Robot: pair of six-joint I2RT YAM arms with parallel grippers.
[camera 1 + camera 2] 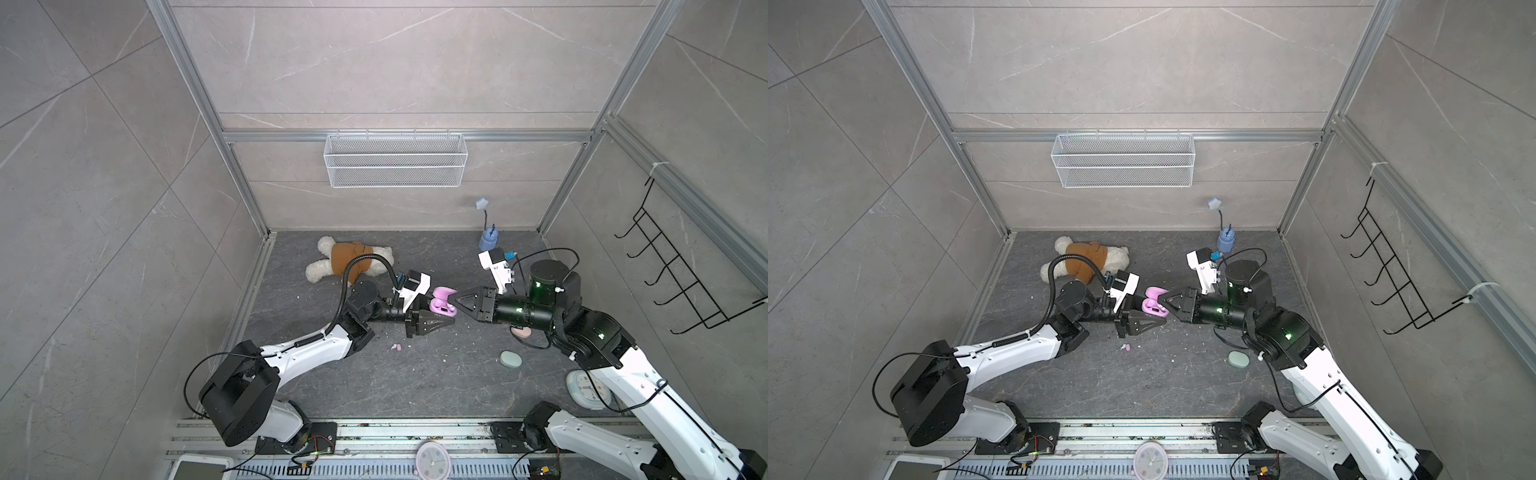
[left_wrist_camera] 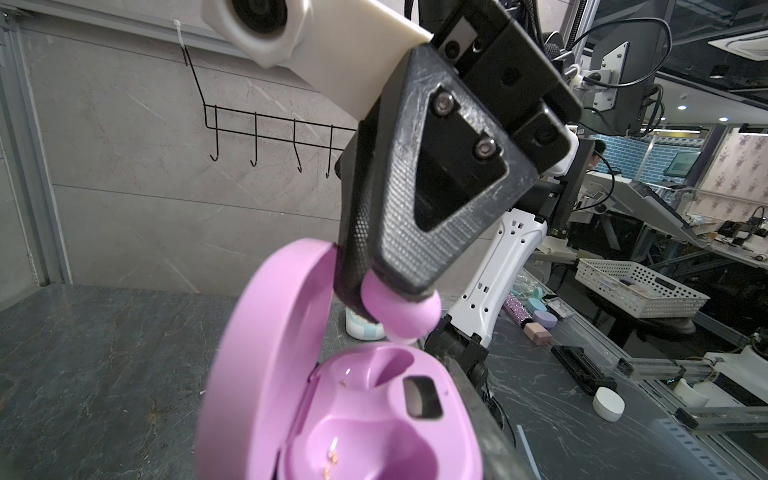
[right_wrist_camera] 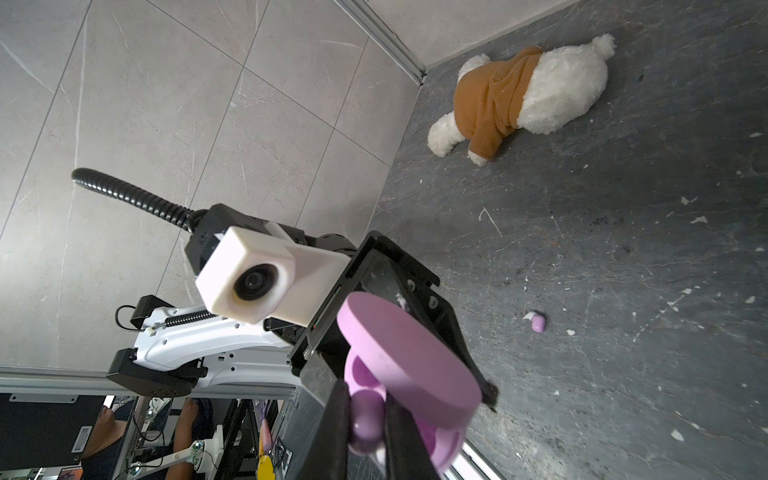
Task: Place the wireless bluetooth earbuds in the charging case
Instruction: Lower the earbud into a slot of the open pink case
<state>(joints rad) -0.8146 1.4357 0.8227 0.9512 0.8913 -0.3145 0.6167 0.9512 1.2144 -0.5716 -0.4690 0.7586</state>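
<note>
Near the middle of both top views, the left gripper (image 1: 435,311) clamps the opened lilac oval plastic charging case (image 2: 365,419). The right gripper (image 1: 456,300) pinches a small lilac plastic earbud (image 2: 405,313) just above its wells. A second lilac earbud (image 1: 398,347) lies on the dark grey table (image 1: 415,382), lower left of them.

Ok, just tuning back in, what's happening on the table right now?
The left gripper is shut on the open lilac charging case, its lid swung back. The right gripper pinches a lilac earbud just above one of the case's pockets. It isn't seated yet, and both pockets look empty. A second lilac earbud lies loose on the table.
</note>
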